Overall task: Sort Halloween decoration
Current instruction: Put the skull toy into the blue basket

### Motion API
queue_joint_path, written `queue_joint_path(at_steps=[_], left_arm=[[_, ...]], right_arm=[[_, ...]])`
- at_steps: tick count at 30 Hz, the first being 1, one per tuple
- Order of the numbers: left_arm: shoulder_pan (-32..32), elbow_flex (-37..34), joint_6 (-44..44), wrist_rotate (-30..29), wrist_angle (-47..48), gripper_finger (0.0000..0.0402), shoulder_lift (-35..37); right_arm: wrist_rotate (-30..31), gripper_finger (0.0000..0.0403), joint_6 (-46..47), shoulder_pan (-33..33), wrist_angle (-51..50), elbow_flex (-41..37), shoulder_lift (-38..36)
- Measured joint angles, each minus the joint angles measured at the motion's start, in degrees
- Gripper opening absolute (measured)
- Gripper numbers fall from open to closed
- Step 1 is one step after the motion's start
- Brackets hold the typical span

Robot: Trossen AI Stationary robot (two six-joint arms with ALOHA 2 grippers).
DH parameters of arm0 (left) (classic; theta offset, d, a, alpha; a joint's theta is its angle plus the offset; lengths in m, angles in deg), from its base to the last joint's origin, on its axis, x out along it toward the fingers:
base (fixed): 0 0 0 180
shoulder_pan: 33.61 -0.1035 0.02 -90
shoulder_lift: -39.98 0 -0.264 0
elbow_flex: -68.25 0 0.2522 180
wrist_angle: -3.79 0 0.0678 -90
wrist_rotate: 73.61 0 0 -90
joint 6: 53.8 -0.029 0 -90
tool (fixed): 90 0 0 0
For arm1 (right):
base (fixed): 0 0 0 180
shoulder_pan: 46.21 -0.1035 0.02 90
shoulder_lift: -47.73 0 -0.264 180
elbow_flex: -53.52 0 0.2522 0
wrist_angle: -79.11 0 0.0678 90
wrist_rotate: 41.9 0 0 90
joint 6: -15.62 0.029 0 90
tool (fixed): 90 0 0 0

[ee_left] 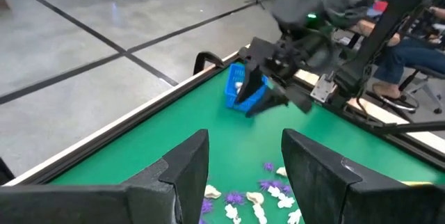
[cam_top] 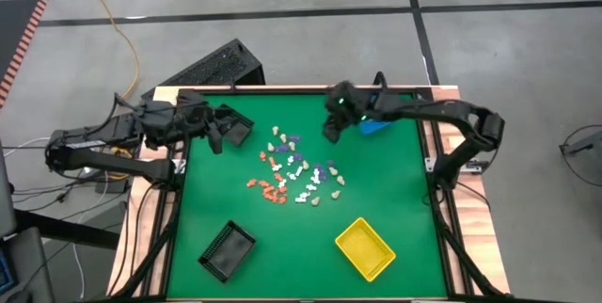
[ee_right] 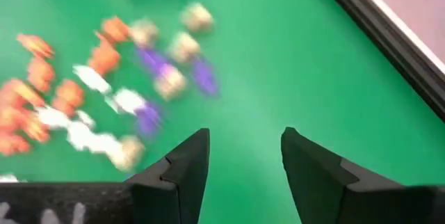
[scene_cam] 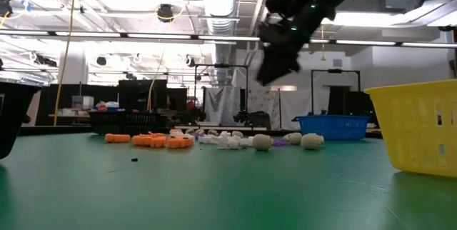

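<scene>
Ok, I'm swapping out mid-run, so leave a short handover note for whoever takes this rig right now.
Right gripper: open, empty, raised beside the blue plastic bin at the far edge.
Left gripper: open, empty, waiting at the left edge.
Tiny orange, white, purple and beige Halloween figurines: nearly all loose mid-mat.
Yellow bin and black bin: near edge; yellow looks empty.
Left: almost the whole pile.

Your right gripper (cam_top: 331,132) is hovering with jaws parted and empty — your left gripper (cam_top: 222,134) is waiting, jaws partly open.
</scene>
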Motion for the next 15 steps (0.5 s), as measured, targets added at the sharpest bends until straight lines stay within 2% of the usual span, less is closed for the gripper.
queue_joint_path(at_steps=[5, 12, 15], left_arm=[[0.0, 0.0, 0.04, 0.02, -0.97, 0.0172, -1.13], [-0.02, 0.0, 0.39, 0.02, -1.2, 0.0172, -1.11], [0.0, 0.0, 0.39, 0.04, -1.18, 0.0172, -1.11]], right_arm=[[7.92, 0.0202, 2.63, -6.19, 11.3, -0.04, 4.16], [9.24, 0.0202, 6.97, -11.09, 18.43, -0.08, 12.47], [12.01, 0.0202, 7.07, -12.57, 21.37, -0.07, 15.62]])
